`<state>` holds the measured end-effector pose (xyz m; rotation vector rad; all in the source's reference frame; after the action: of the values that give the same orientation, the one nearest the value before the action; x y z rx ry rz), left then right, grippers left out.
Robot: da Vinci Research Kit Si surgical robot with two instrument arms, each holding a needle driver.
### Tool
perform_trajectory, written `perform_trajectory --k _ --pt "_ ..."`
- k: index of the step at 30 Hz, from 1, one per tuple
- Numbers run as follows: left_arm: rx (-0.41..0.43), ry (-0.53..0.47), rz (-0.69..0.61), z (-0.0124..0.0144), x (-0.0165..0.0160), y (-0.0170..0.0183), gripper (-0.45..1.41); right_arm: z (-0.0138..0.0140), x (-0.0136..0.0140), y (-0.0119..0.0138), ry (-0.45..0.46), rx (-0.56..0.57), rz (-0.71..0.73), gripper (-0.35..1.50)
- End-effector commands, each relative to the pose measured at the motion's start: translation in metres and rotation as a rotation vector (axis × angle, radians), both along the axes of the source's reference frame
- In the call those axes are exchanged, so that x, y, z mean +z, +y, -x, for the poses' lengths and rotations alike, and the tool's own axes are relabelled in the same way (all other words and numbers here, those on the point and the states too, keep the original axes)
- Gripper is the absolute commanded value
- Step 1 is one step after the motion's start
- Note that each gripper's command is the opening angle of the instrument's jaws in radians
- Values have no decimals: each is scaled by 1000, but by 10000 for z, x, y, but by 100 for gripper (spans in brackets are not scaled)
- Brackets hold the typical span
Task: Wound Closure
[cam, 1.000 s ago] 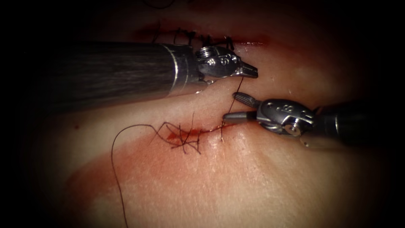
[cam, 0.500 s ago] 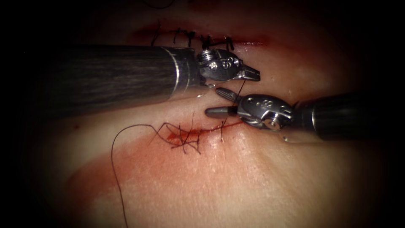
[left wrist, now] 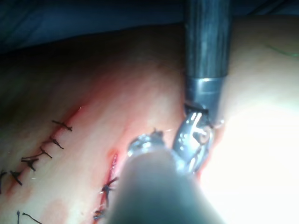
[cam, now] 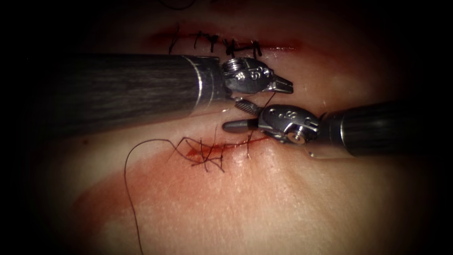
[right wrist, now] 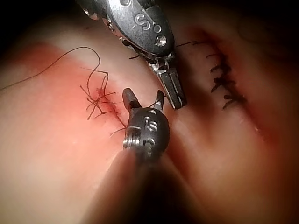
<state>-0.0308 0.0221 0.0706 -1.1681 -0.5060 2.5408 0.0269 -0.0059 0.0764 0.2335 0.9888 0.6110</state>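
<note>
My left tool [cam: 287, 86] comes in over the tissue [cam: 264, 198] and its jaws are shut on the thread [cam: 271, 98], which runs taut from its tip down to the cut [cam: 236, 145]. Just below it my right tool [cam: 232, 114] stands open, one jaw on each side of that strand and nothing gripped. In the right wrist view the right tool [right wrist: 144, 95] shows spread jaws beside the left tool [right wrist: 174, 93], whose jaws are closed. Knotted stitches [cam: 207, 158] sit on the cut's left part.
A long loose thread tail [cam: 126, 179] curves from the knots toward the lower left. A second, sutured cut [cam: 222, 43] lies behind the left tool's shaft. Red fluid [cam: 198, 152] stains the tissue around the knots.
My right tool has moved left and slightly up, sliding its open jaws under the left tool and across the taut thread. The left tool has shifted slightly down, still holding the thread.
</note>
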Motion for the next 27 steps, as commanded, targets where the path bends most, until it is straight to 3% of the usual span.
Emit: perform_trajectory --k 1,12,13,15,17,20,27 --pt "0 2 2 5 6 0 -45 -5 5 -7 2 -1 2 -35" --pt "8 -4 1 -1 5 -2 -45 -2 8 -11 -17 1 0 -35" --pt "9 -5 1 -5 4 -1 -45 0 8 -11 -16 -1 1 32" --pt "8 6 10 -15 4 1 -45 4 7 -13 -22 -1 2 121" --pt "3 15 20 -30 4 3 -45 13 5 -14 -23 -1 4 139" --pt "-5 22 34 -60 4 7 -45 32 -1 -20 -44 6 13 146" --pt "-52 50 58 -139 5 22 -45 82 -23 -28 -73 20 27 148"
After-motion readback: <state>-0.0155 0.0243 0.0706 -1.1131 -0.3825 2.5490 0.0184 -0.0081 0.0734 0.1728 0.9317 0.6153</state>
